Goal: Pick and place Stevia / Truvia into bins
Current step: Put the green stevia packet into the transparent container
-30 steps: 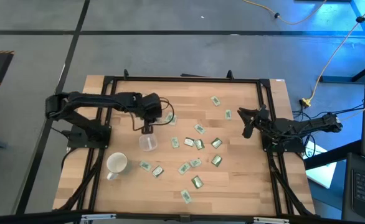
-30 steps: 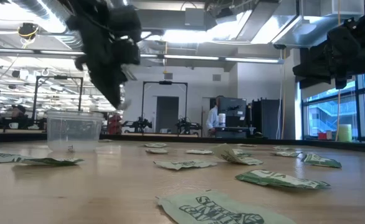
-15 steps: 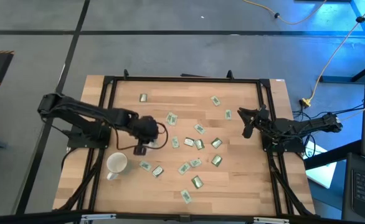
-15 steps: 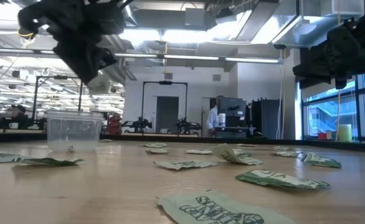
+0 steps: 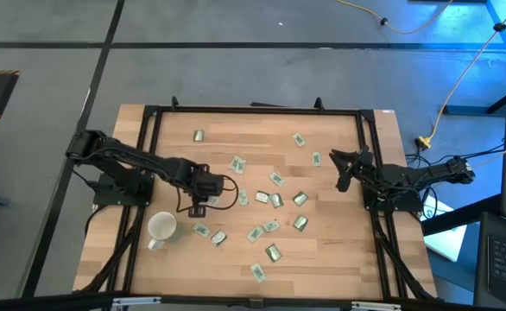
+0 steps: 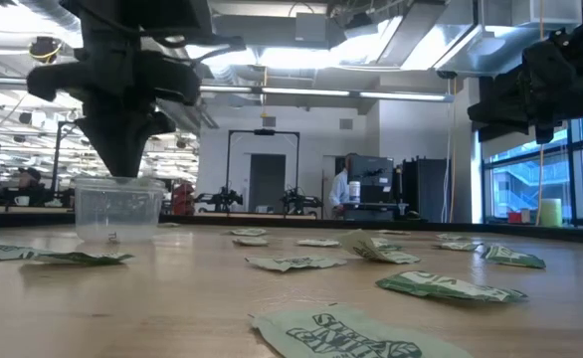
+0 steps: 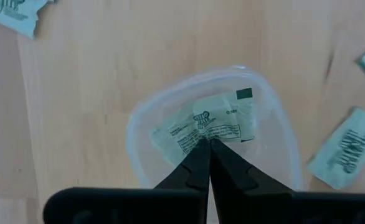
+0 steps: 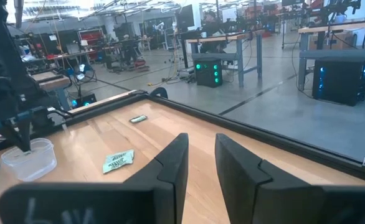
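The left arm is extended from its base at the table's left edge toward the middle-left of the table, bent at the elbow, with the wrist turned downward. The left gripper (image 7: 205, 148) is pointed straight down, its two fingers pressed together with no gap seen between the tips. The right arm is folded back at the table's right edge, its forearm laid roughly level and raised above the surface. The right gripper (image 8: 201, 152) is aimed toward the table's middle, its fingers held partly apart with nothing between them.
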Controlling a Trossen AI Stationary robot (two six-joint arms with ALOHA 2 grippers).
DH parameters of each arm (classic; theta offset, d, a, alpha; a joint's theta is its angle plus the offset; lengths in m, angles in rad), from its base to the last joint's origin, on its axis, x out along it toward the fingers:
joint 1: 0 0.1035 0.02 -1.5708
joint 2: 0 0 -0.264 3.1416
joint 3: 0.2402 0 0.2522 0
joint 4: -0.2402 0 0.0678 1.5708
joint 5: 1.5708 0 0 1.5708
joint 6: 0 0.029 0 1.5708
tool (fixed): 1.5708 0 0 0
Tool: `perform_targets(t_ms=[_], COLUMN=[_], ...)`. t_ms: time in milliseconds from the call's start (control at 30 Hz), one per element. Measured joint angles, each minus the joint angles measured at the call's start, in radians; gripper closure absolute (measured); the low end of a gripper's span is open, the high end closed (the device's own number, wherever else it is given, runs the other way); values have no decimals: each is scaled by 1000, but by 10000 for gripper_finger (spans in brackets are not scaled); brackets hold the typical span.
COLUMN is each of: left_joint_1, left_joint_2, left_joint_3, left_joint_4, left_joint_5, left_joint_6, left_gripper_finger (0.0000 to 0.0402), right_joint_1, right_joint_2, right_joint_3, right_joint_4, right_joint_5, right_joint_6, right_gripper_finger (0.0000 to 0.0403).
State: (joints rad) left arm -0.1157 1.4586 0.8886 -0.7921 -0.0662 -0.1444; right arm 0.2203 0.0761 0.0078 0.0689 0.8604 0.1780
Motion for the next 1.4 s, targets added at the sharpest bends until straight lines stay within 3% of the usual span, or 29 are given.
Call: perform_targets(t_ms=[400,700,1000,1233,1400], left_joint_1=[47,51,-43,-155,-218], left_joint_2=[-35,-41,-42,-42,-36], left_joint_3=[1,1,108,122,122], left_joint_4=[-28,-26,-6,137,158], left_joint_5=[6,46,23,113,94], left_joint_6=[-18,-8,125,310,292], left_gripper_finger=[348,335,317,307,312], right_joint_1=[0,0,0,0,0], right_joint_2=[0,0,0,0,0], right_joint_3=[0,0,0,0,0], right_joint_4=[1,0,0,0,0], right_joint_5=[0,0,0,0,0], right_joint_6=[0,-6,-27,-26,-26], right_gripper_finger=[318,318,318,318,318])
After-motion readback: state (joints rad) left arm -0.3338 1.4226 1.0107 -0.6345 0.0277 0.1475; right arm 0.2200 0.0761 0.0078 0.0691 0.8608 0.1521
